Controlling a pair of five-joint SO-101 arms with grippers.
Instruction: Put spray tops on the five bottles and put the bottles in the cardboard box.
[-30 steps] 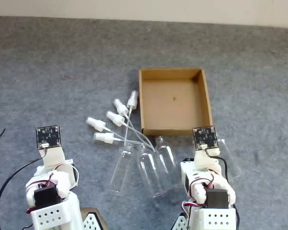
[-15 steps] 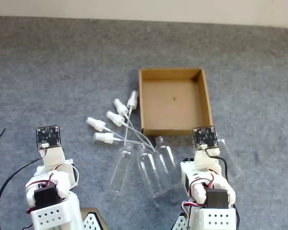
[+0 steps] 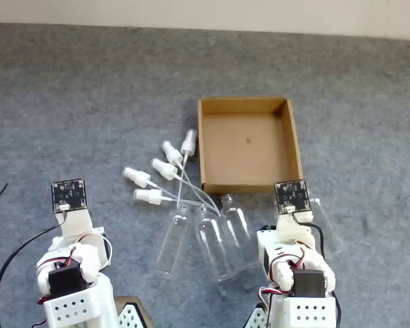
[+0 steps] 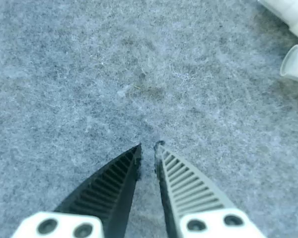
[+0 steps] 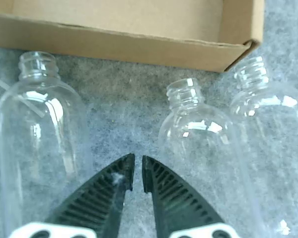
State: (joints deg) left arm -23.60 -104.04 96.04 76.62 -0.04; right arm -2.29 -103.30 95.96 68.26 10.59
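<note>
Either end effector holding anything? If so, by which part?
Nothing held: the left end effector is shut over bare carpet; the right end effector is shut and empty between two bottles.

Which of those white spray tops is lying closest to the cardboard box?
The spray top lying right beside the left wall of the cardboard box, about halfway along it. The other four are fanned out farther left, clearly away from the box.

The fuzzy gray table top (image 3: 89,89) holds an open brown cardboard box (image 3: 295,143), clear plastic bottles (image 3: 219,242) lying down, and white spray tops (image 3: 148,197).
</note>
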